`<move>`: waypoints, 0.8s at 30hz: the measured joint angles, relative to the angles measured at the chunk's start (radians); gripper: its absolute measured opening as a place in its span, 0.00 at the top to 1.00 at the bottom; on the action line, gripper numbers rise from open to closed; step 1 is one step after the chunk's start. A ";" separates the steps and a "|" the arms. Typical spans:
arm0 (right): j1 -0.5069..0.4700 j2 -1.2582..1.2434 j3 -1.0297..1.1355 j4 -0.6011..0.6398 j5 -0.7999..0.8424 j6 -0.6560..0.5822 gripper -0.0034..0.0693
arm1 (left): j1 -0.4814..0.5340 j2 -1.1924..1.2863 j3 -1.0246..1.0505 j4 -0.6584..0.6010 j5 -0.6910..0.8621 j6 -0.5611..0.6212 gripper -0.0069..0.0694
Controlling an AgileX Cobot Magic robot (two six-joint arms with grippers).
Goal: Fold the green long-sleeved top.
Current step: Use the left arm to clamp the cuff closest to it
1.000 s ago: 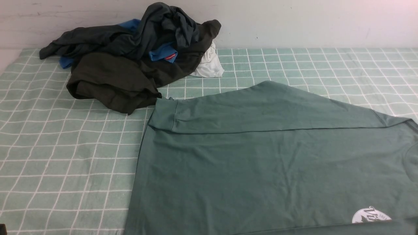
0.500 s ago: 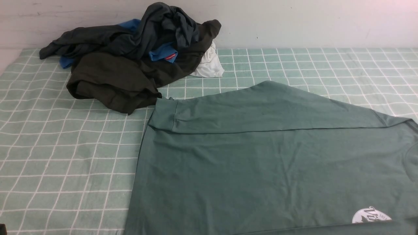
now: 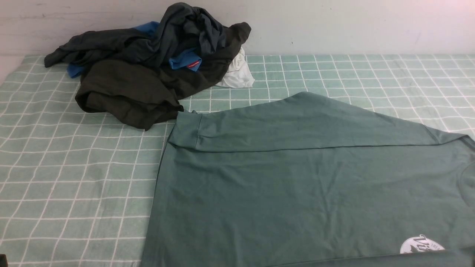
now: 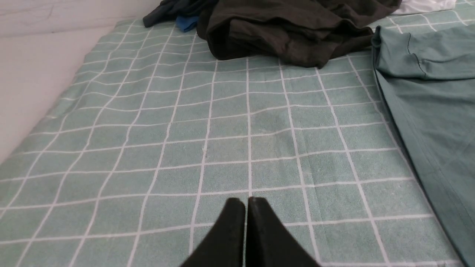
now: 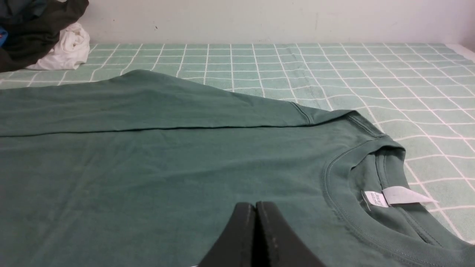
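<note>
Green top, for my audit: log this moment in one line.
garment: green long-sleeved top flat, sleeve folded across | left hand shut, over checked cloth | right hand shut, over top

Green top off front view's btm/rt edges, logo partial; blue garment mostly under dark clothes.

green long-sleeved top: matt, soft knit cloth
checked cover: matt cloth, slightly napped
dark garments: smooth cloth, faint sheen
</note>
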 joint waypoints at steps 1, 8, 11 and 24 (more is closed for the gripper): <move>0.000 0.000 0.000 0.000 0.000 0.005 0.97 | 0.000 0.000 0.000 -0.005 -0.001 -0.004 0.91; 0.000 0.000 0.000 0.034 0.000 0.039 0.97 | 0.000 0.000 0.002 -0.225 -0.022 -0.130 0.91; 0.000 0.000 0.000 0.174 0.002 0.125 0.97 | 0.000 0.000 0.008 -0.509 -0.023 -0.277 0.91; 0.000 0.000 -0.001 0.811 -0.007 0.411 0.97 | 0.000 0.000 0.010 -0.847 -0.013 -0.343 0.91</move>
